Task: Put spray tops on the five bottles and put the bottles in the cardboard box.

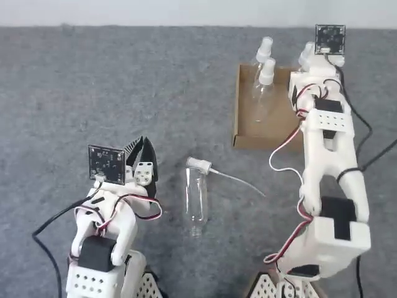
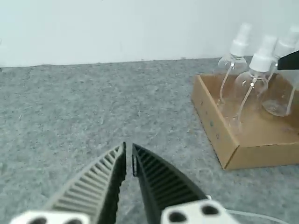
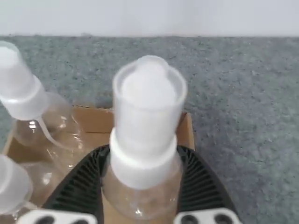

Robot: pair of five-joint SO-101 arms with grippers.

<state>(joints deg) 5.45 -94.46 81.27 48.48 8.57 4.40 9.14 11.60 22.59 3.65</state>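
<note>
Bottles [image 1: 263, 87] with tops on stand in the cardboard box [image 1: 238, 112] in the high view, but one bare bottle [image 1: 196, 198] lies on the desk [image 1: 74, 93], its spray top [image 1: 199, 164] loose by the neck; that one looks left to do. Left wrist view: your left gripper [image 2: 129, 151] is all but closed, empty. Right wrist view: your right gripper [image 3: 142, 182] clamps a capped bottle [image 3: 147, 116] at the box.

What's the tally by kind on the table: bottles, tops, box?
Bottles with spray tops on: 4 (far bottle, near bottle, another bottle in the box, held bottle in the right claw)
Bare bottle, lying down: 1
Loose spray top: 1
Cardboard box: 1
Total: 7
</note>
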